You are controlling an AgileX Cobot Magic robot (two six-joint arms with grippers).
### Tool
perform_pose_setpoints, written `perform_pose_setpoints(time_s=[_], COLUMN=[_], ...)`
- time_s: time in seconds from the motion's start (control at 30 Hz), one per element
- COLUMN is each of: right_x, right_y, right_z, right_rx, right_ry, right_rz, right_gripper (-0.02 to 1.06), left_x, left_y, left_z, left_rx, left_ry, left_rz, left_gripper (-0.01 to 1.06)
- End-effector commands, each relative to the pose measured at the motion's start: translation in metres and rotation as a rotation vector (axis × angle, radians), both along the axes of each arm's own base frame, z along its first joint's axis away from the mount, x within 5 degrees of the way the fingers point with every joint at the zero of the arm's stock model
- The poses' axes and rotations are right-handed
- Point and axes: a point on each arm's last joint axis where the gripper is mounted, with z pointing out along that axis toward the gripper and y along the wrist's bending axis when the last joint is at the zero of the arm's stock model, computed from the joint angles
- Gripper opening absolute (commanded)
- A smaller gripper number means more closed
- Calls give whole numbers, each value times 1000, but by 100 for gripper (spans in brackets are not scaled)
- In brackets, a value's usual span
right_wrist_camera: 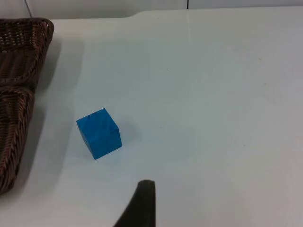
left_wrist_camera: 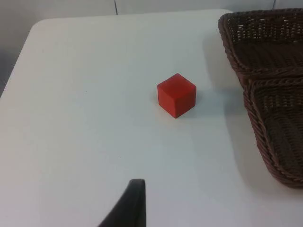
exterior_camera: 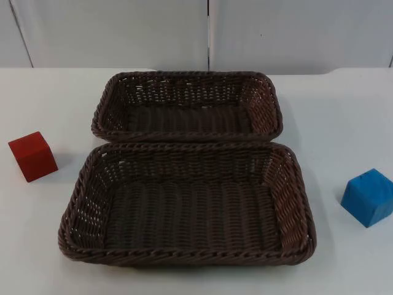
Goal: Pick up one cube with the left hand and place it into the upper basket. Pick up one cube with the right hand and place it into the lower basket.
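A red cube [exterior_camera: 32, 156] sits on the white table left of two brown wicker baskets. The upper basket [exterior_camera: 187, 75] lies farther back and the lower basket [exterior_camera: 184, 253] nearer the front, rims touching; both hold nothing. A blue cube [exterior_camera: 368, 196] rests on the table right of the lower basket. My left gripper [left_wrist_camera: 132, 208] hangs above the table some way short of the red cube [left_wrist_camera: 176, 95], apart from it. My right gripper [right_wrist_camera: 142, 205] hovers likewise short of the blue cube [right_wrist_camera: 99, 133], not touching it.
The grey partition wall [exterior_camera: 202, 31] closes the table at the back. In the left wrist view the rims of the upper basket [left_wrist_camera: 255, 71] and the lower basket [left_wrist_camera: 265, 142] stand beside the red cube. Bare white table [right_wrist_camera: 213, 94] stretches past the blue cube.
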Motion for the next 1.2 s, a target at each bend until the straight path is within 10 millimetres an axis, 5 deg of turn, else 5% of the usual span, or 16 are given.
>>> perform_pose_setpoints(time_s=[0.0,0.37,1.17], right_x=[0,0,0], right_y=[0,0,0], right_z=[1,1,1], right_rx=[-9,-9,-9], right_ry=[-12,-12,-12], right_rz=[-5,-5,-5], right_gripper=[85,85,85], left_x=[1,24,78], left_y=[0,-1,-9], left_z=[2,20,16], left_rx=[-1,-22,-137], left_ry=[7,10,189], left_rz=[6,10,-19], left_gripper=[105,104,104])
